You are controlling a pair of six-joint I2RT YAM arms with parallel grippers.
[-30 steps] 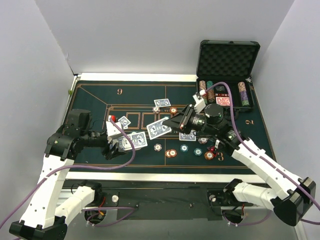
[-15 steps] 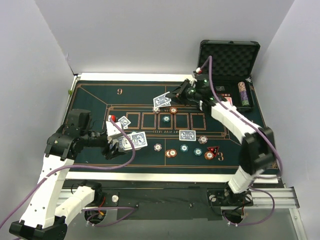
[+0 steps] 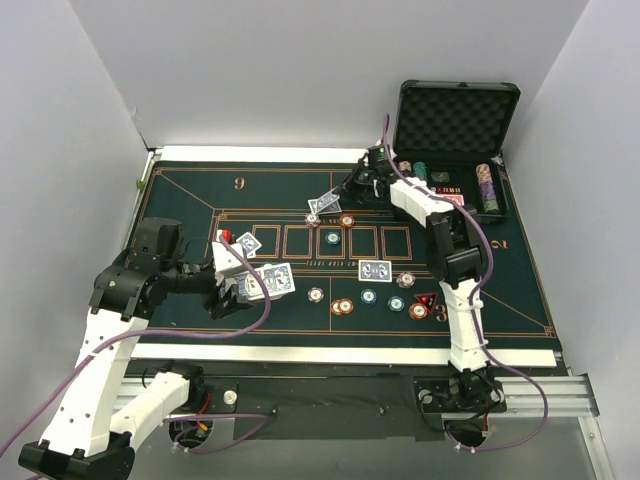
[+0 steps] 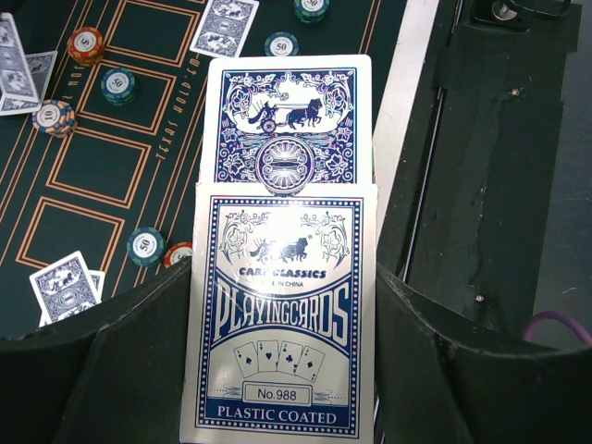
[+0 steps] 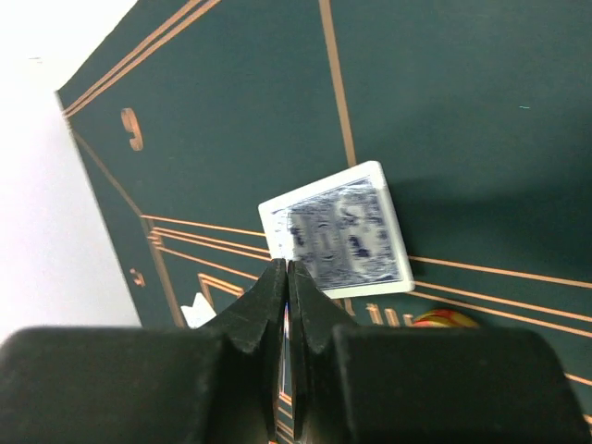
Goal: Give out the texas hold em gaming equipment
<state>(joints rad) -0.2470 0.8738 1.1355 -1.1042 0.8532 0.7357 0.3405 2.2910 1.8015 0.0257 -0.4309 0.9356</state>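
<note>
Green felt [image 3: 200, 200] stocked with blue-backed cards [image 3: 374, 271] and poker chips [image 3: 369, 296], centre.
Your left gripper [image 4: 284, 270] grasps a blue card box [image 4: 282, 351]; only its wrist view shows the print and one card [image 4: 287, 111] jutting beyond it. Your right gripper [image 5: 287, 268] is pinched tight: its wrist view shows the tips meeting, unresolved from above, with a face-down card [image 5: 338, 231] on the felt just beyond. Open black case [image 3: 457, 115]: top view only, far right.

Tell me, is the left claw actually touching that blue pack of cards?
Touching. The left wrist view shows the blue pack of cards wedged between the two black fingers of the left gripper, its side edges pressed flush against both.
</note>
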